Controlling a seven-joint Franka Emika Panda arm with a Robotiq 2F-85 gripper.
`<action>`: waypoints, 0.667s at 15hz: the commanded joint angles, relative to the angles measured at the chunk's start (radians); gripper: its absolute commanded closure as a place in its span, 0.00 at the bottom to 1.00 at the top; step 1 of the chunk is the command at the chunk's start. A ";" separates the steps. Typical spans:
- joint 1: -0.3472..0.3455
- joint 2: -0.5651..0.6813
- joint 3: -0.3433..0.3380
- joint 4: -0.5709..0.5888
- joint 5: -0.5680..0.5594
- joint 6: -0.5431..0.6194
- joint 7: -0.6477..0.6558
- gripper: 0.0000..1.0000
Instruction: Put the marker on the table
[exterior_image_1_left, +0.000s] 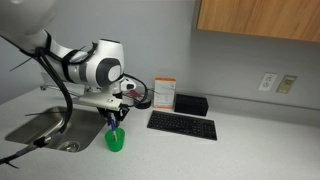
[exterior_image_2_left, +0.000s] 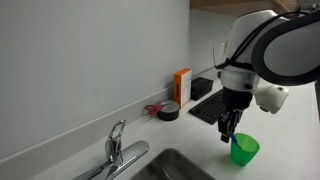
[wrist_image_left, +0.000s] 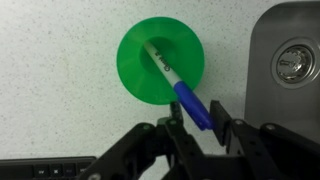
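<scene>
Near sink edge (wrist_image_left: 252, 60), marker (wrist_image_left: 168, 72) in cup (wrist_image_left: 135, 62)

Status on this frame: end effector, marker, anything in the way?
End effector around blue end of marker, grip unclear. Marker leans in green cup, not on table. Sink close beside cup.

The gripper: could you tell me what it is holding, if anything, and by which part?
The gripper straddles the marker at its blue end, whitish end in the green cup; actual grip cannot be told.
</scene>
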 joint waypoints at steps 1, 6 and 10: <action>-0.015 -0.049 0.001 -0.040 -0.004 0.004 0.008 0.95; -0.023 -0.125 -0.006 -0.097 -0.013 0.016 0.013 0.99; -0.031 -0.173 -0.009 -0.114 -0.008 0.010 0.012 0.99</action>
